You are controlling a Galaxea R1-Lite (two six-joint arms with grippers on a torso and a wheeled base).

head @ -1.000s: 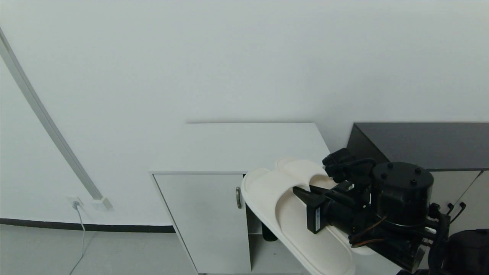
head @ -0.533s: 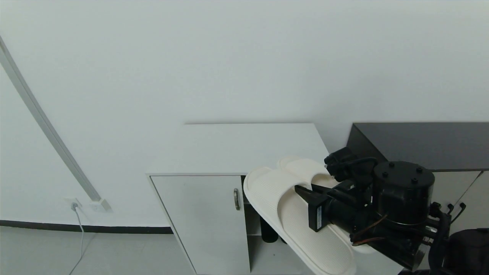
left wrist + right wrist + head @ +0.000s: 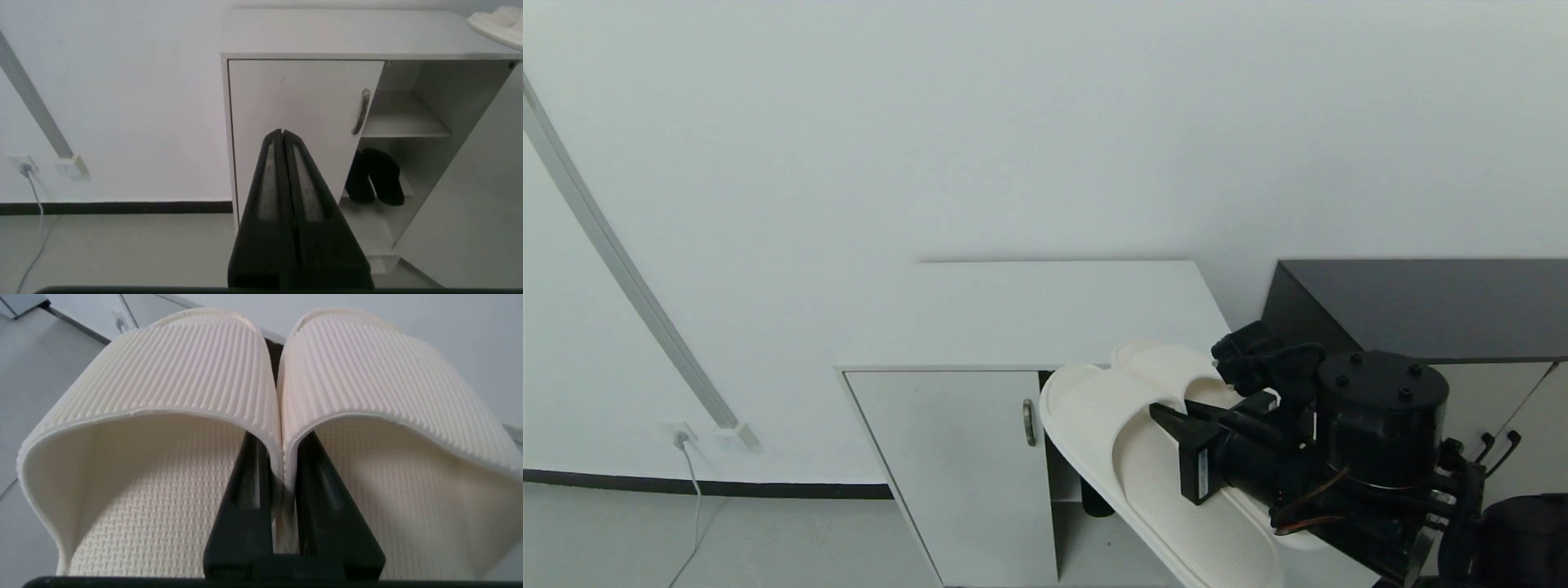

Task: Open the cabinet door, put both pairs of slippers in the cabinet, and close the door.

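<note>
A white cabinet (image 3: 1045, 314) stands against the wall. Its left door (image 3: 947, 465) with a metal handle (image 3: 1029, 422) is closed, and its right half is open. A black pair of slippers (image 3: 376, 175) stands on a lower shelf inside. My right gripper (image 3: 1168, 412) is shut on a cream pair of slippers (image 3: 1111, 425), pinching their inner strap edges together (image 3: 282, 465). It holds them in the air in front of the open half, toes toward the cabinet. My left gripper (image 3: 282, 139) is shut on nothing, lower down and facing the closed door.
A dark cabinet (image 3: 1421, 306) adjoins the white one on the right. A wall socket with a cable (image 3: 686, 434) and a slanted grey duct (image 3: 629, 278) are on the wall to the left. Bare floor (image 3: 727, 539) lies before the cabinet.
The head view has shifted slightly, so the cabinet sits a little further left. The right gripper keeps the cream slippers in about the same place.
</note>
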